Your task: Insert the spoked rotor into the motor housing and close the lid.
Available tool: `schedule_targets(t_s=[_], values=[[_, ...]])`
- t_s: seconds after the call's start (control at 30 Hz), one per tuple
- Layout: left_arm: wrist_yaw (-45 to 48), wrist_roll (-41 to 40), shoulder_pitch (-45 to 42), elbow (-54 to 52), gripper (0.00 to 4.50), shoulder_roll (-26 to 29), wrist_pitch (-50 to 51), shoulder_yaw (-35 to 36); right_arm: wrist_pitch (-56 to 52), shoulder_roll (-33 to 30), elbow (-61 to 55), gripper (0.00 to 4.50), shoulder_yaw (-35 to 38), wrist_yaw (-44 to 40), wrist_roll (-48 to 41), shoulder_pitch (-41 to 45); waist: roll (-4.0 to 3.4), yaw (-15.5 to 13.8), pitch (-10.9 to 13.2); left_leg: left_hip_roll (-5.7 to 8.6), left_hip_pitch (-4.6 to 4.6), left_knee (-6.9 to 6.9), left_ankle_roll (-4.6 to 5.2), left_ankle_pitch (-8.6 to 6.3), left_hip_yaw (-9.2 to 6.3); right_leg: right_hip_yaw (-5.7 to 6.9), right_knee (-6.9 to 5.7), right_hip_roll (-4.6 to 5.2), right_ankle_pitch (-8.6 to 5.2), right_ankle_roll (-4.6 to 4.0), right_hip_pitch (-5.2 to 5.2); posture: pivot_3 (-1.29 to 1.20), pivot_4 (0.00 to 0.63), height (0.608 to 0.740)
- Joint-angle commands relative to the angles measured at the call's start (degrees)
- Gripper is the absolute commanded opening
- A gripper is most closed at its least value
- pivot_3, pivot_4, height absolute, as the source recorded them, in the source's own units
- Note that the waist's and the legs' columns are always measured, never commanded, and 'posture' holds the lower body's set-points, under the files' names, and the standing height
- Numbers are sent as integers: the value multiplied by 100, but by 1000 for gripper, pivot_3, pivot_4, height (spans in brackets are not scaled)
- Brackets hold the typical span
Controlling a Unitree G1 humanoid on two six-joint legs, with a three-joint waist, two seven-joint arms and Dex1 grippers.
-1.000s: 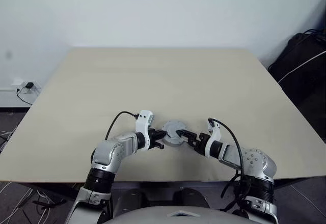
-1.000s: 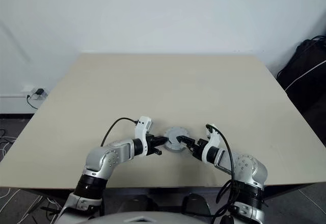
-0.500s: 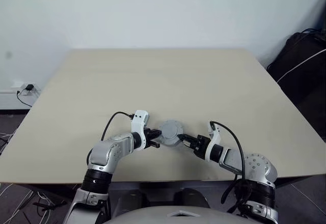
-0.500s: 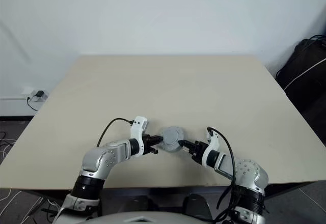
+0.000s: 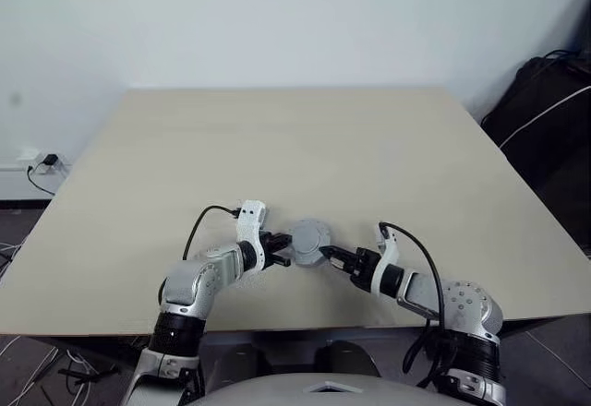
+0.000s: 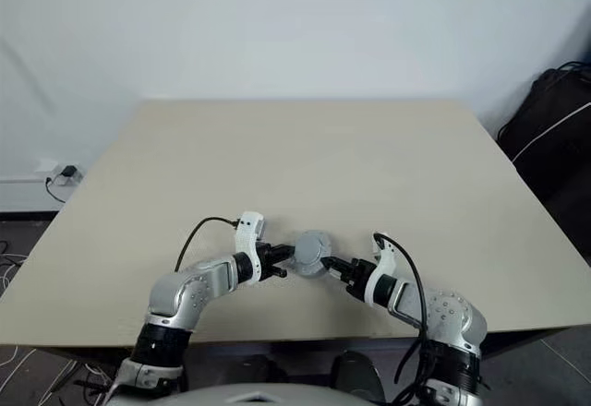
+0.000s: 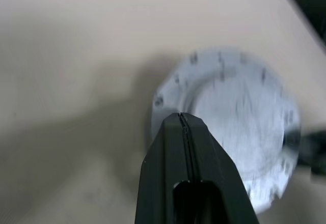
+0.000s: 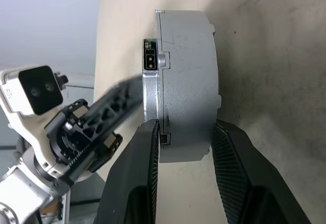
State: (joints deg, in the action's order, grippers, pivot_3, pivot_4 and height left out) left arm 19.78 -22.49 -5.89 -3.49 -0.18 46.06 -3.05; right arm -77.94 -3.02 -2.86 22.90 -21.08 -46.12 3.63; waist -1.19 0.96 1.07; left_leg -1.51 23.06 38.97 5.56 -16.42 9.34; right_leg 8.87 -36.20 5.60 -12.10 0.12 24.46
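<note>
Looks close to done — seems to have the lid [image 7: 239, 127] sitting flat on the motor housing [image 8: 188, 81], edge to edge, with just a thin seam between them. Probably hides the spoked rotor inside, though cannot be sure from outside. Tipped up on its side over the desk [image 5: 277, 148], near the front edge, between the two arms; cannot tell if its rim rests on the desk or hangs just above. Gripped by the right claw [image 8: 186, 132], clamped across the thick way, one finger on the lid side and one on the back of the housing. Met on the lid's flat face by the left claw [image 7: 184, 124], right up against it, both fingers pressed tight together with nothing between them. Hard to tell if shut tight all the way round. Left to do, at a guess: push the lid home if loose, then lay the whole thing down and let go. As for writing — nothing to read. Just small dark marks around the lid's rim, too blurry to make out, and a tiny dark square part by the seam, with no clear letters.
</note>
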Motion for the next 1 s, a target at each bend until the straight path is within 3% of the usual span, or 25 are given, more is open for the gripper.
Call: schedule_targets(t_s=[0.03,0.13,0.27,0.37,0.63,0.93,1.0], values=[[-337,115,163,-615,0,-360,-1522,377,-79,122,-40,1222,-155,164,-43,-66,12,22,6,0,0,-4,0,0,1,-1,1,0,-1,-2,2,0,0,740],[-305,-307,558,-896,0,-647,-2328,800,-47,208,-51,1221,-15,238,-134,-108,9,56,5,-6,-2,-19,3,-2,4,1,0,-5,-4,-23,8,0,0,740],[-76,-1194,1050,-1176,0,-761,-2542,1140,-21,310,-52,1219,85,317,-280,-163,13,36,8,-8,-9,-39,1,-1,1,13,0,-6,-16,-40,10,0,0,740],[202,-2920,1434,-1234,0,-840,-1842,1494,-49,575,-86,1214,382,366,-671,-166,30,42,24,-8,-9,-39,3,-2,1,16,3,-8,-17,-37,9,0,0,740],[-577,-4939,1823,-1117,0,-839,-942,1437,-118,932,-314,1196,602,480,-1451,-3,23,35,81,0,3,-36,13,-6,1,9,20,-9,-1,-8,6,0,0,740],[-642,-6007,2369,-1057,0,-998,-967,1204,116,1067,-563,1196,468,1073,-2370,275,32,35,89,7,36,-35,3,0,3,-2,28,-17,1,-1,10,0,0,740],[-654,-6153,2472,-1062,370,-1006,-976,1092,200,1028,-573,1196,425,1214,-2531,335,32,31,90,7,42,-32,1,1,3,-2,28,-19,1,-1,12,0,0,740]])
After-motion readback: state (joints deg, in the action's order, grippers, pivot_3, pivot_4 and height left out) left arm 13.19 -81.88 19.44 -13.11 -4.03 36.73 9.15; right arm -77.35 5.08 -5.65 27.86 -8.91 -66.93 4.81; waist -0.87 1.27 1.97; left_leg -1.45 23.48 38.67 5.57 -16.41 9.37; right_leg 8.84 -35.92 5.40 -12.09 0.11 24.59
